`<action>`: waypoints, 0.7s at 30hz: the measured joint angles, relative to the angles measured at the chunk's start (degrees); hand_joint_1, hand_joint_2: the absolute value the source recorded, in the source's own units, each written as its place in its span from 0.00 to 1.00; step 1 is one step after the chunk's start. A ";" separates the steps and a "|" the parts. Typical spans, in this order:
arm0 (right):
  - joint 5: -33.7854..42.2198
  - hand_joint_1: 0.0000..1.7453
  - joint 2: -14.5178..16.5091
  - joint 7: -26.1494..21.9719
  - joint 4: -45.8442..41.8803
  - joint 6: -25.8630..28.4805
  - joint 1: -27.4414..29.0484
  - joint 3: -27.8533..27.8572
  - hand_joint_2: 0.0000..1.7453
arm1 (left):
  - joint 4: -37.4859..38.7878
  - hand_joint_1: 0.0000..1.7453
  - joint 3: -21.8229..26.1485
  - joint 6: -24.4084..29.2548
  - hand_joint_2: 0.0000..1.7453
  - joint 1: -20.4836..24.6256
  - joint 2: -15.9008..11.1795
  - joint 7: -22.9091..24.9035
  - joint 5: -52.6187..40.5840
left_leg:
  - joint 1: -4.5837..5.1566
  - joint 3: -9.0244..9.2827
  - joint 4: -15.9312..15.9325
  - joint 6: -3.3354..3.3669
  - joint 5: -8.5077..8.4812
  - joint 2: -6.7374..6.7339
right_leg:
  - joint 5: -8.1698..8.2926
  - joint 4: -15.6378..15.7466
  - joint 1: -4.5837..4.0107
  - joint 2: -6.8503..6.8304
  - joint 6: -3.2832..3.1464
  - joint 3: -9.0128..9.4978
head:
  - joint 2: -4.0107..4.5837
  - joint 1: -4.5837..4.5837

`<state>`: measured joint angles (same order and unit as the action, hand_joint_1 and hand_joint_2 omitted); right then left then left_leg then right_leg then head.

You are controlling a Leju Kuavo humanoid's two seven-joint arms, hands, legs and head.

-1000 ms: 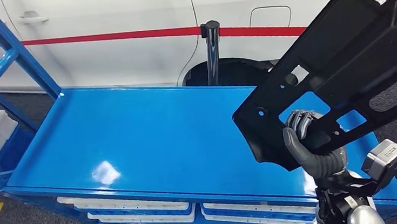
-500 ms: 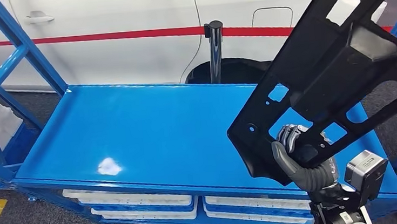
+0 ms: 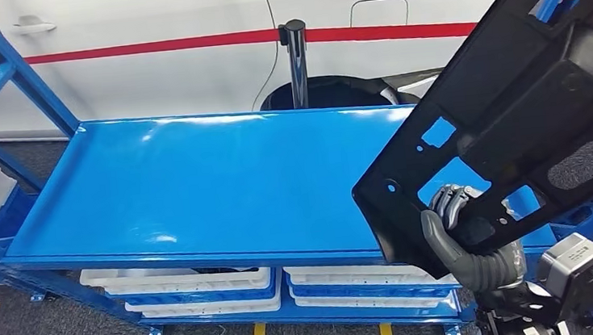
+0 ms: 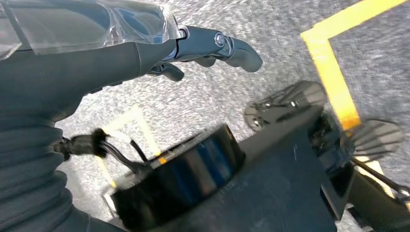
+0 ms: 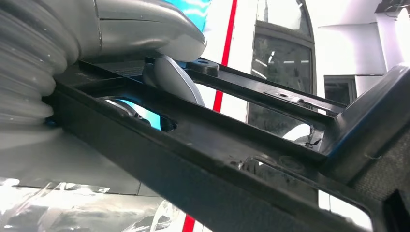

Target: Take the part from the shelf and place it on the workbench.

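The right robot hand [image 3: 465, 230] grasps the black part [image 3: 514, 100] near its lower end, fingers [image 3: 452, 201] hooked through one of its openings. The part (a long frame with several cut-outs) is held in the air, tilted up and to the right above the right end of the blue worktop [image 3: 197, 184]. The left robot hand [image 4: 212, 46] hangs over the grey floor [image 4: 290, 34], fingers loosely extended, grasping nothing. White bins [image 3: 173, 279] sit under the worktop.

The right hand [image 3: 465, 230] has a grey ribbed cover and lighter, silvery fingers [image 3: 452, 200], with a grey wrist camera block [image 3: 570, 261].
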<state>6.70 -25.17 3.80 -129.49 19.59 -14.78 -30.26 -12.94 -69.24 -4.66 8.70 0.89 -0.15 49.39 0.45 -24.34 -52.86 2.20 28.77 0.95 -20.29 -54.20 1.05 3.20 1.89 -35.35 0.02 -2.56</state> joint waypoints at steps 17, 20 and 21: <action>-1.39 1.00 -4.99 4.48 -4.79 3.59 0.41 4.98 1.00 | 0.03 0.00 0.25 3.94 1.00 -0.44 0.05 -0.31 1.62 | 0.34 -8.62 -0.90 0.35 -8.06 -2.49 | -8.13 0.86 0.25 -3.34 2.02 10.03 | 0.00 0.29; -1.60 1.00 -5.69 5.16 -5.77 4.15 0.55 6.06 1.00 | 0.09 0.00 0.30 4.17 1.00 -0.42 0.02 -0.46 1.83 | 0.34 -9.66 -1.74 -0.49 -7.59 -2.26 | -7.65 0.94 0.67 -3.44 0.78 8.96 | 0.00 0.25; -1.63 1.00 -5.91 5.37 -6.04 4.27 0.59 6.41 1.00 | 0.11 0.00 0.33 4.39 1.00 -0.41 0.01 -0.50 1.91 | 0.26 -10.24 -3.24 -0.74 -5.81 -1.99 | -7.23 0.97 0.78 -3.53 0.33 8.53 | 0.00 0.21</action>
<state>5.07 -31.08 9.17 -135.54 23.86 -14.19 -23.85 -12.84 -68.91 -0.27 8.29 0.90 -0.65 51.30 0.70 -34.58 -56.11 1.46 22.96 -1.05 -27.53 -53.22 1.83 -0.33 2.22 -26.83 0.02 -2.35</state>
